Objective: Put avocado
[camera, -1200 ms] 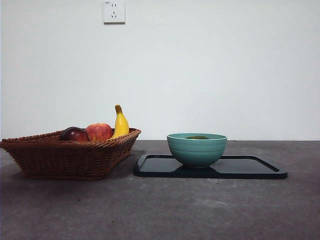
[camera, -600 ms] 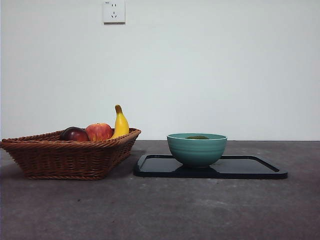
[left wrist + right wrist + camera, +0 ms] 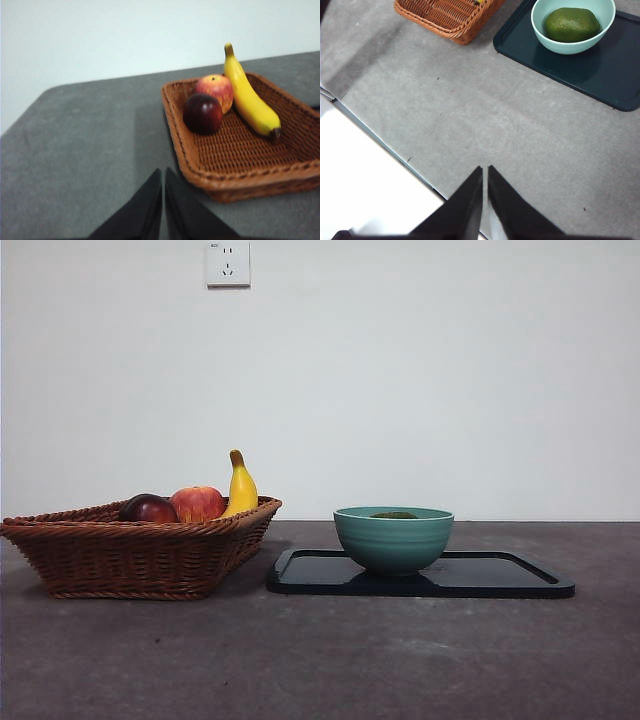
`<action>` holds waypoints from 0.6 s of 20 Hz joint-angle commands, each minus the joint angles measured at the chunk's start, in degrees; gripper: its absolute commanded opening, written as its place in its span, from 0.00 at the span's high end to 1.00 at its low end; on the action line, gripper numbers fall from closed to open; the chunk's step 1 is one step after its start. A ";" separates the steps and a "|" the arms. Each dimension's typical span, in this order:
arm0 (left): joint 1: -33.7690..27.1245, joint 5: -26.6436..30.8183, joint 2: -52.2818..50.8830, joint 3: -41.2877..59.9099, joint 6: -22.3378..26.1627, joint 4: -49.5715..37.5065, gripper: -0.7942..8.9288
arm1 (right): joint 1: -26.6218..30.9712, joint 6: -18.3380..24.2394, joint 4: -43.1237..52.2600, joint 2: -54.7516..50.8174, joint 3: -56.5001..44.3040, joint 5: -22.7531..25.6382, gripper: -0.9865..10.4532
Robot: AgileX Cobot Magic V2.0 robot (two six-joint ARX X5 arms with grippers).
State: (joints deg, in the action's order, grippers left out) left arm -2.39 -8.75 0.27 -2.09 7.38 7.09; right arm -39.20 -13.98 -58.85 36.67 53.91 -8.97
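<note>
Right wrist view shows the dull dark green oval avocado (image 3: 571, 24) lying in the teal ceramic bowl (image 3: 540, 15) on the dark rectangular tray (image 3: 600, 75), at one o'clock from the right gripper (image 3: 485, 172) (jaws pressed together, like the left gripper (image 3: 163, 175)), so I'd spread wide and move over the bowl before descending.

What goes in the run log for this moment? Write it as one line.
avocado: in teal bowl | bowl: on dark tray | left gripper: shut, away | right gripper: shut, away
</note>
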 commanded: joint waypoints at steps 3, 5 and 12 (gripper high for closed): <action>-0.22 0.20 -0.11 1.44 -2.16 1.22 0.91 | -0.48 -0.59 0.76 0.28 0.52 0.04 0.91; -0.22 0.20 -0.11 1.44 -2.49 3.39 0.91 | -0.48 -0.59 0.76 0.28 0.52 0.04 0.91; -0.22 0.17 -0.09 1.44 -3.17 3.26 0.91 | -0.48 -0.59 0.76 0.28 0.52 0.04 0.91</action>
State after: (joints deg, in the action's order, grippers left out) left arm -2.42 -8.69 0.30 -1.85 4.80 9.93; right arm -39.22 -13.98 -58.81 36.67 53.91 -8.97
